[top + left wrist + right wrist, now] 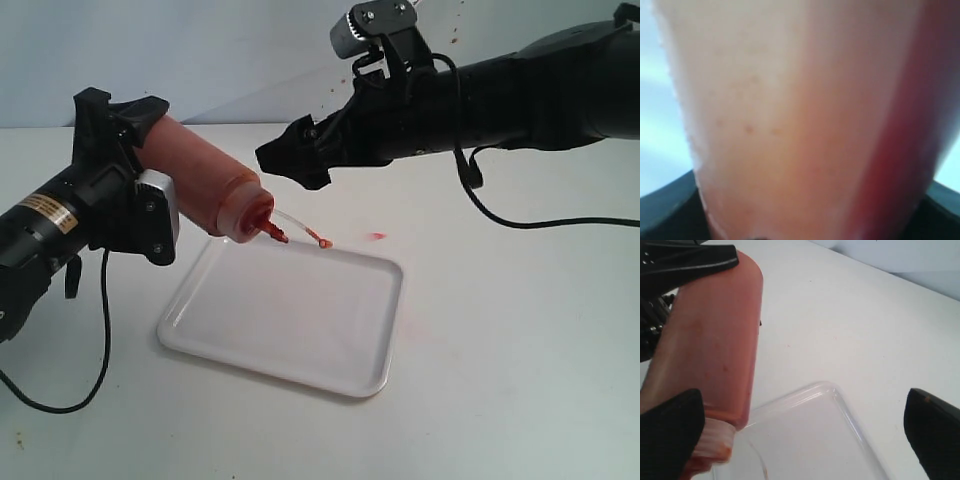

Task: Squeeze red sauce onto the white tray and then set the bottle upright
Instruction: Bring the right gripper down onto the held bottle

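Exterior view first. The left claw is partly open and clamped around the fat end of the bottle, one black finger on top and the other underneath. That arm comes in low from left of the tray. It has the bottle tipped well over, with the nozzle pointing down over the tray's far left corner. The little cap dangles on its tether just above the tray's far rim. The right claw is spread wide with nothing in it, hanging above the tray's far left corner, a bit higher than the bottle's neck. Its arm stretches in nearly level from beyond the tray's right side. There's a tiny red smear on the table just past the tray's far rim.

Left wrist view: pretty much useless, the bottle fills the whole shot, all blur. A dark red band runs down one side of it. Black claw bits poke into two corners, and the tray is hidden.

Right wrist view: the two black fingers sit far apart at the edges, both cut off. Between them there's part of the bottle, a corner of the tray and bare table. One finger overlaps the bottle's neck in the shot, and I can't tell if it touches. The bottle slants down over the tray corner, with the left claw's finger pressed on its upper end.
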Available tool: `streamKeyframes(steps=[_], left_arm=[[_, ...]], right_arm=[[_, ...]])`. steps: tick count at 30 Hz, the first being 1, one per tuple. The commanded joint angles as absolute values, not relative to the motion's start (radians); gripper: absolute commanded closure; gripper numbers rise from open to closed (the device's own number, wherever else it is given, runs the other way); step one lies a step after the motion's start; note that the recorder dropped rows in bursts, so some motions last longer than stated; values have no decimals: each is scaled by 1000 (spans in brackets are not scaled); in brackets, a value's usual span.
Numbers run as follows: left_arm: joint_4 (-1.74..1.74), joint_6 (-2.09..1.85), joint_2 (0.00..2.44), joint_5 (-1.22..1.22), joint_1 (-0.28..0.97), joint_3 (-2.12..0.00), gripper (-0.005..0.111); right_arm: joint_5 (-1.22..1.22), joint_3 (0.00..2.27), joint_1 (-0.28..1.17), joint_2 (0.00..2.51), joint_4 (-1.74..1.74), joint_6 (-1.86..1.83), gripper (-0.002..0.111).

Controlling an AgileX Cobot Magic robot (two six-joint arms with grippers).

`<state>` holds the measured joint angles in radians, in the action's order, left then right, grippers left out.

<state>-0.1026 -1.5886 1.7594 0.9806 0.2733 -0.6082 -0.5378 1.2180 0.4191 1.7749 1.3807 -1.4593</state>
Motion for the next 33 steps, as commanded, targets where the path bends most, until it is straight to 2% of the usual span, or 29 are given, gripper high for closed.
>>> streamKeyframes(steps=[1, 7, 11, 18, 33], left_arm=[[-80, -1582, 1750, 1058, 280, -622, 107], [-69, -1580, 1750, 1058, 280, -622, 107], [-69, -1580, 1750, 1058, 280, -622, 107], [-69, -1578, 1750, 1046, 280, -622, 107], [-97, -1572, 1750, 1031, 280, -622, 107]], right_arm=[[-547, 1249, 420, 1812, 1378, -1457, 7], [-711, 1344, 420, 1845, 1378, -1449, 7], [-738, 1410, 420, 1863, 1369, -1401, 7], [-784, 1512, 420, 1934, 1141, -1221, 7], [-853, 1514, 420, 1982, 1220, -1383, 8]])
